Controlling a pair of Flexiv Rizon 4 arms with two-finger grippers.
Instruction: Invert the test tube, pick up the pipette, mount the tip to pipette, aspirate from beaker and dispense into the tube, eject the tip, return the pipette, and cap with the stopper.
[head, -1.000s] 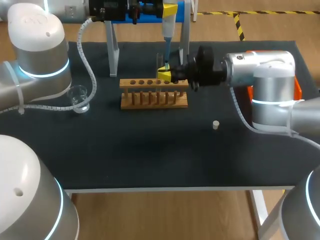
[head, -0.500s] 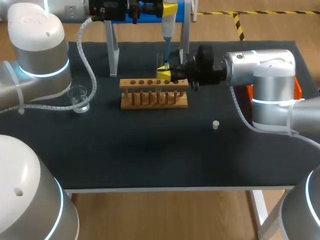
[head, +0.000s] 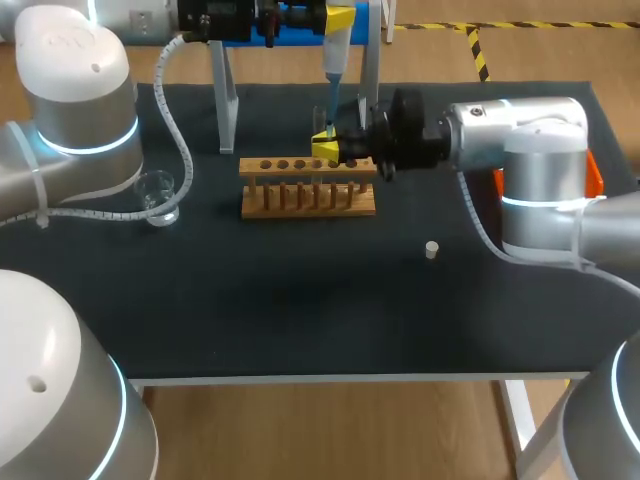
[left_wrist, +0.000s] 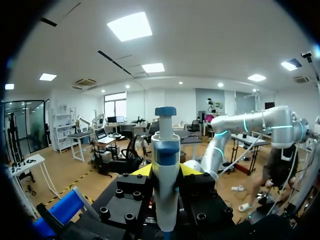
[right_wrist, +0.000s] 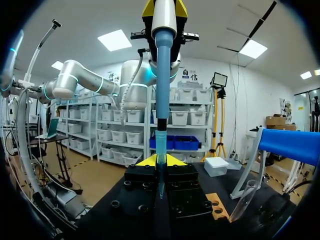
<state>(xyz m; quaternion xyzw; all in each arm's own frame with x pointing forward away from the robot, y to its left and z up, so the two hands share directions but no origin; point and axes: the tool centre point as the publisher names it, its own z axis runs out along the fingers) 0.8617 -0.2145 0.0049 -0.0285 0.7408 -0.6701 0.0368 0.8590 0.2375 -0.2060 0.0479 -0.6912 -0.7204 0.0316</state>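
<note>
At the table's back, my left gripper is shut on the white and blue pipette, which hangs upright with its tip pointing down. In the left wrist view the pipette stands between the yellow fingertips of that gripper. My right gripper is shut on the pipette's thin tip, above the wooden rack; the clear test tube stands in the rack. In the right wrist view the pipette tip comes straight down between the yellow tips of the right gripper. The tube shows plainly there.
A glass beaker stands at the left of the table. A small pale stopper lies to the right of the rack. A grey and blue stand rises at the back. An orange box shows behind my right arm.
My right gripper on the pipette tip has shifted slightly left. The left arm and pipette have stayed in place.
</note>
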